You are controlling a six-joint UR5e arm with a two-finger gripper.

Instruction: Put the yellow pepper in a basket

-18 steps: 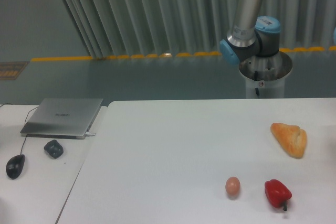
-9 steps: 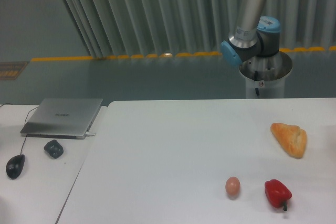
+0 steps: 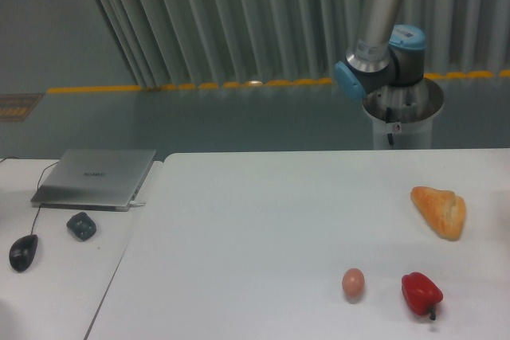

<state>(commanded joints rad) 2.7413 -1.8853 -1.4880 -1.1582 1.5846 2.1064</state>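
Yellow pepper and gripper both unseen

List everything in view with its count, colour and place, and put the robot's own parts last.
Red pepper: one, red with a dark stem, near right of the white table.
Egg: one, tan, just left of the red pepper.
Bread: one, orange-tan, right side, behind the pepper.
Laptop: one, silver, closed, on the left table.
Mouse: one, black, corded, near left.
Small dark object: one, grey, in front of the laptop.
Yellow pepper and basket: none in view.
Robot arm: one, silver with blue joints, on its pedestal behind the table; the gripper is out of frame.
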